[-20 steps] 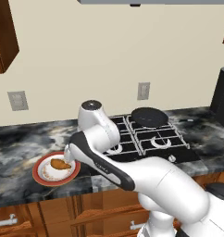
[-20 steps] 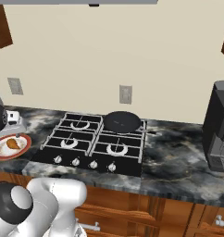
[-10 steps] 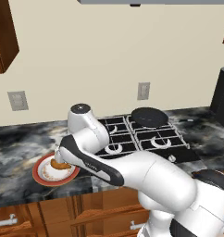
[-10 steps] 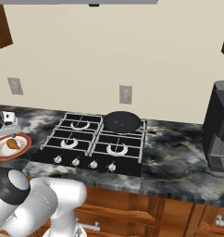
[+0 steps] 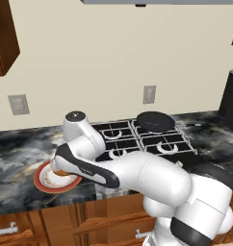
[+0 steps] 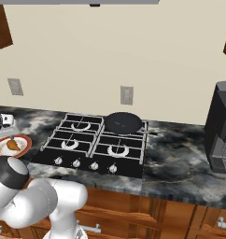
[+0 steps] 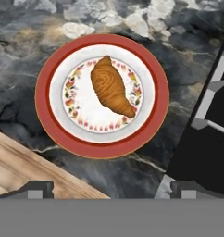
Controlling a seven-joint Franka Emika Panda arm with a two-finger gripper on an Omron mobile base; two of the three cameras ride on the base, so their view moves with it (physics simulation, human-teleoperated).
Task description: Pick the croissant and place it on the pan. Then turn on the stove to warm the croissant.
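Croissant on plate (tool wide, above)

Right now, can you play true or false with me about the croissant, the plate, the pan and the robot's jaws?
1. The croissant lies on the red-rimmed plate. True.
2. The pan sits on a back burner of the stove. True.
3. The gripper is squeezing the croissant. False: its jaws are open and hang above the plate, apart from the croissant.
4. The plate stands on the stove. False: it rests on the marble counter beside the stove.
5. The pan already has a croissant in it. False: the pan is bare, and the croissant is on the plate.
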